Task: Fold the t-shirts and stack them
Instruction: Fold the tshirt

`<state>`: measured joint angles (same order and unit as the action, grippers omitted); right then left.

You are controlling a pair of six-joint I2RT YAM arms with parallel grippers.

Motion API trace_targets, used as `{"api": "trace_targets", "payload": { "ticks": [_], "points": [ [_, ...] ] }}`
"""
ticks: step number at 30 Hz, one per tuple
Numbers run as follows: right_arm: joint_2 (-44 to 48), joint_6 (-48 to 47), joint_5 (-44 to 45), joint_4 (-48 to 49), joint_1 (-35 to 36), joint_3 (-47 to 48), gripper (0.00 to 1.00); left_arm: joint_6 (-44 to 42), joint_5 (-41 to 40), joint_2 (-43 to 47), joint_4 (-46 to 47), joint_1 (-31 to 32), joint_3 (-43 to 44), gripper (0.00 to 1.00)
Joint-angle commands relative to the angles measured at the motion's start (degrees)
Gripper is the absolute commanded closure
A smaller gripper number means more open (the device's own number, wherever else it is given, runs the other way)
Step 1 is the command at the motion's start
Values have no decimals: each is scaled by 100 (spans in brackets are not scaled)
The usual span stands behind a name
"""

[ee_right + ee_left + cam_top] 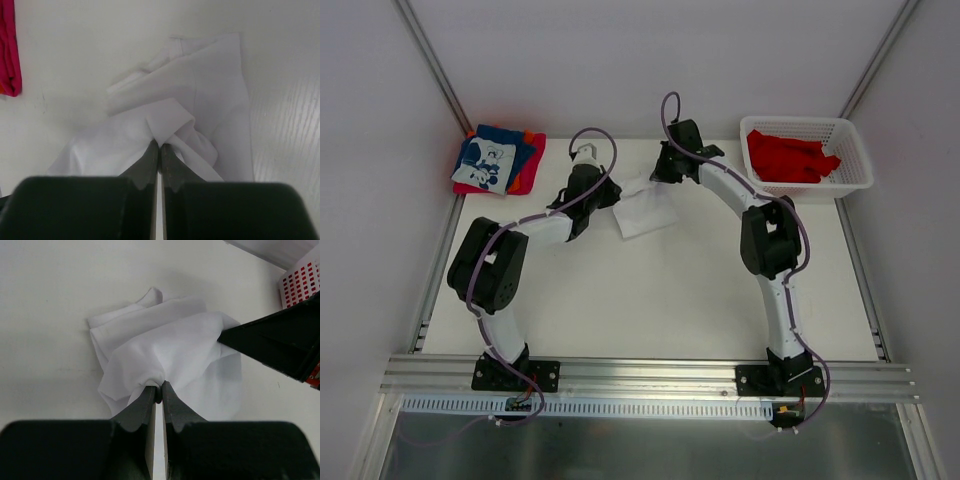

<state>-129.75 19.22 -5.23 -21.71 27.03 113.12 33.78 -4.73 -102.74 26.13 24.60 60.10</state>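
Note:
A plain white t-shirt [642,212] lies crumpled at the table's far middle. My left gripper [608,196] is shut on its left edge; the left wrist view shows the fingertips [159,388] pinching a fold of the white shirt [170,350]. My right gripper [660,172] is shut on its far right part; the right wrist view shows the tips [160,146] pinching a fold of the white shirt [200,100]. A folded stack [498,160] of blue, red and orange shirts lies at the far left. Red shirts [790,157] fill the basket.
A white lattice basket [855,165] stands at the far right; its corner shows in the left wrist view [300,282]. The right gripper's black body [280,342] crosses the left wrist view. A red cloth edge [9,50] shows at the left of the right wrist view.

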Motion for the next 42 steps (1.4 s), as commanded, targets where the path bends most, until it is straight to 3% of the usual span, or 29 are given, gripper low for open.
{"api": "trace_targets", "payload": {
  "ticks": [1,10,12,13,14,15,16,25,33,42],
  "points": [
    [-216,-147,-92,-219,-66,736,99,76,341,-132,463,-122,231,100],
    [-814,-235,-57,-290,-127,1458,99,23,604,-668,709,-263,512,100],
    [-893,-235,-30,-272,-145,1494,58,85,719,-826,806,-315,547,80],
    [-946,-226,-4,-246,-145,1502,33,111,780,-870,823,-324,564,60],
    [-973,-226,22,-211,-145,1502,1,146,772,-966,815,-333,626,42],
    [-999,-235,57,-184,-154,1502,0,155,729,-1020,771,-342,661,8],
    [-1043,-244,75,-158,-162,1511,1,155,719,-1090,727,-333,687,1],
    [-973,-384,207,-105,-145,1669,0,-117,508,-766,982,-342,582,1],
    [194,-604,706,-298,39,897,1,-170,508,148,885,-272,205,1],
    [1715,-640,1342,-975,400,106,1,-144,-379,2369,-178,282,-761,1]
  ]
}}
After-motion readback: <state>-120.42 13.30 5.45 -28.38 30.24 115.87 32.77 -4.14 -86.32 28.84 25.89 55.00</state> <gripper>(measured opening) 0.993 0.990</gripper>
